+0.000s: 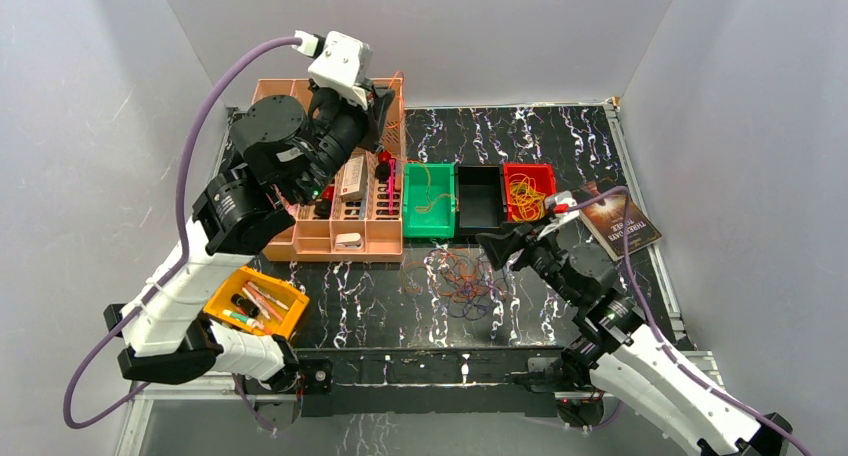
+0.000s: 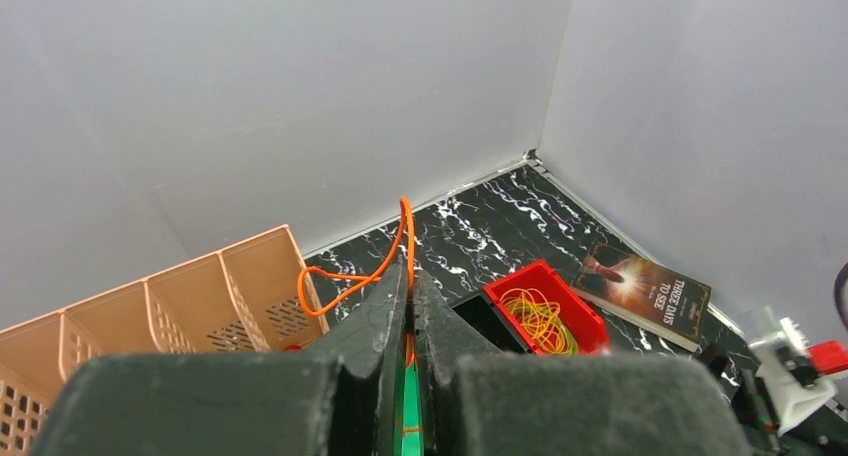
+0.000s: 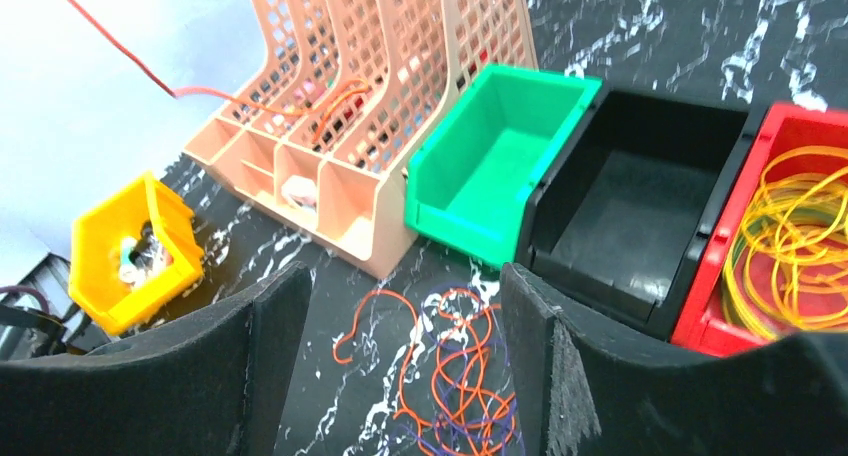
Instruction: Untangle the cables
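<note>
- The left gripper (image 2: 410,311) is clenched. Its two dark fingers pinch a thin orange wire loop (image 2: 409,231), which arcs up past the tips above the far-left part of the tabletop.
- The right gripper (image 3: 400,366) is released, with its jaws wide apart. It hovers over the tangled heap of orange, red and dark blue-black cables (image 3: 455,376).
- That heap lies near the middle of the black marbled tabletop (image 1: 560,136), towards its near edge.
- Bare tabletop lies between the heap and the near edge, and across the far-right corner.
- Just beyond the heap, a green plastic bin (image 3: 440,191), a black plastic bin (image 3: 620,226) and a red plastic bin (image 3: 705,306) stand side by side.
- Yellow wire loops (image 3: 790,241) lie in the red bin, which the right wrist view cuts off at its edge.
- A peach slotted desk organiser (image 3: 400,46) stands towards the far-left corner, just beside the green bin. From above, the left arm hides much of it.
- A yellow plastic bin (image 3: 95,231) at the near-left corner holds small items too blurred to name.
- A dark paperback book (image 2: 645,291) lies near the right edge. Its cover reads "THREE DAYS TO SEE", and the smaller print is unreadable.
</note>
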Tool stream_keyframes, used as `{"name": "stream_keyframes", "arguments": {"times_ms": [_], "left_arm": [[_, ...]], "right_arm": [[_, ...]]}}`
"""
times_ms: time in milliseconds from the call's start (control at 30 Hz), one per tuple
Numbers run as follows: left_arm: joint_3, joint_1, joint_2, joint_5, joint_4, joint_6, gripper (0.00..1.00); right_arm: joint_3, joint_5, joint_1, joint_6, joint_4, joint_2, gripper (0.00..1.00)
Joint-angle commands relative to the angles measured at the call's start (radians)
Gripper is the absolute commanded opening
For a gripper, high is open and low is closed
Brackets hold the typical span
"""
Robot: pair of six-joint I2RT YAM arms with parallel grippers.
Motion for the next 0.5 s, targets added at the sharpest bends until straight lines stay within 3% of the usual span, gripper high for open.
{"name": "stream_keyframes", "arguments": {"times_ms": [0,200,467], "left_arm": [[-0.014,-0.005,0.02,0.062,0.008,-0.029,0.0],[-0.027,-0.004,0.075,0.107,0.028,-0.033,0.0],[-0.008,0.001,0.183,0.14,0.033,-0.043,0.0]], "right_arm": [[0.104,0.02,0.004,-0.054,-0.02,-0.032,0.78],[0.205,0.079,0.004,-0.036,-0.089,-0.039,0.78],[0.4,0.258,0.004,-0.015,-0.331,0.045,0.79]]}}
